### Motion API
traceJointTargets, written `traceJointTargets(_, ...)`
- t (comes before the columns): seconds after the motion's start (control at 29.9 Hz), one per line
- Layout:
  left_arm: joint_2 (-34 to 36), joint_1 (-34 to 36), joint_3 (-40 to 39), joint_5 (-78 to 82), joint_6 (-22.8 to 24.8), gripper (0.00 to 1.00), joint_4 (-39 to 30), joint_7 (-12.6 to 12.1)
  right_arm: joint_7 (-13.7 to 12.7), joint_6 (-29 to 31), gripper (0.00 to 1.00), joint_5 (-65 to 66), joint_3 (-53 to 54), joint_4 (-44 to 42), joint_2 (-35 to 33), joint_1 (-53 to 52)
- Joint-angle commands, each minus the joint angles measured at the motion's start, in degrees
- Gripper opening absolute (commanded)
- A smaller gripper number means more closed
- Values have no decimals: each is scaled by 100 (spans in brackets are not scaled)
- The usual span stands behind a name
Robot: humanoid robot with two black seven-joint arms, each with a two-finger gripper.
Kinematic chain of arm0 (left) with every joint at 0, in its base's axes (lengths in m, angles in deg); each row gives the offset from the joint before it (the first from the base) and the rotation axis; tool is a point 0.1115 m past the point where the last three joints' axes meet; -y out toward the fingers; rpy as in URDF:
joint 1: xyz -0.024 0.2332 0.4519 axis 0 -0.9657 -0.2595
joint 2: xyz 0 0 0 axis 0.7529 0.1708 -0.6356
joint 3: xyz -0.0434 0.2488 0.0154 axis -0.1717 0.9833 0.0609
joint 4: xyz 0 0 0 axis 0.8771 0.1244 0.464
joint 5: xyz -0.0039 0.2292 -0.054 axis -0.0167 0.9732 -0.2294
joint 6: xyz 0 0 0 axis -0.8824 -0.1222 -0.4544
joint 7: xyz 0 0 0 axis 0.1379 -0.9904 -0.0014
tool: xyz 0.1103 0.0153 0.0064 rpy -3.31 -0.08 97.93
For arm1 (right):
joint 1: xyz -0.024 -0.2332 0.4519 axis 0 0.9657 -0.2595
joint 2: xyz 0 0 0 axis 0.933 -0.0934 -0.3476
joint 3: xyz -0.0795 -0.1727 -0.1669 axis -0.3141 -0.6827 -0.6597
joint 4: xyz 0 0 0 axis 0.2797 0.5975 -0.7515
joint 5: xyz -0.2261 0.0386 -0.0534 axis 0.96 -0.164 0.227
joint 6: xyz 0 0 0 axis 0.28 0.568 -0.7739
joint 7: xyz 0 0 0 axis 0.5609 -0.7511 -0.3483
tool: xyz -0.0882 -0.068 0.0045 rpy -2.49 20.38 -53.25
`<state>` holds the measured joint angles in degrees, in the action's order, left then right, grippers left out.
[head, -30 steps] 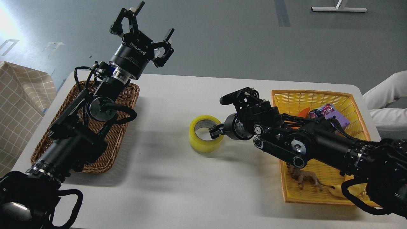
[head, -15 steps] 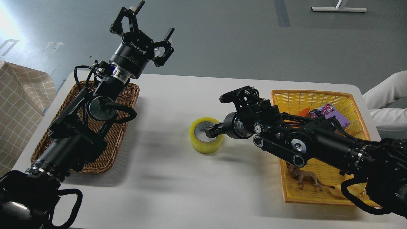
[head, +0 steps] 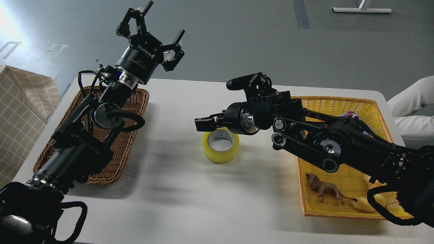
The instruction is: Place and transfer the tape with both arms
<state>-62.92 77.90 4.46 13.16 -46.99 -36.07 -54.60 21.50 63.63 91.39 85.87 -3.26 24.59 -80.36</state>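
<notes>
The tape (head: 221, 147), a yellow translucent roll with a grey-white core, lies flat on the white table (head: 176, 203) near its middle, hole up. My right gripper (head: 200, 124) hovers just above the roll's far left rim, pointing left, with its fingers off the tape and nothing held. My left gripper (head: 154, 29) is raised high over the table's far left edge, fingers spread open and empty, well away from the tape.
A brown wicker basket (head: 137, 101) sits at the left under my left arm. A yellow basket (head: 303, 200) at the right holds a toy lion (head: 322, 189), a yellow toy (head: 362, 204) and a can (head: 351, 114). A person in white (head: 412, 101) is at the right edge.
My right gripper let go of the tape, rose and moved left and back. The tape now rests flat on the table. The left arm barely moved.
</notes>
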Motion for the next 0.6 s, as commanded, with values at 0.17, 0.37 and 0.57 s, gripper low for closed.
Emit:
traceJointTargets(0.17,25,-26,22,9,0,98,9,-8,57,0,99,-15,1332,1131,-943,591)
traceJointTargets(0.37,78,-35,31,9,0,98,18,-8,478,0,99,-15,2482,1782,-1164,1373)
traceJointTargets(0.57,131,-70,40,9,0,98,18,-8,1567,0,99,-15,4152,1791,-944,2076)
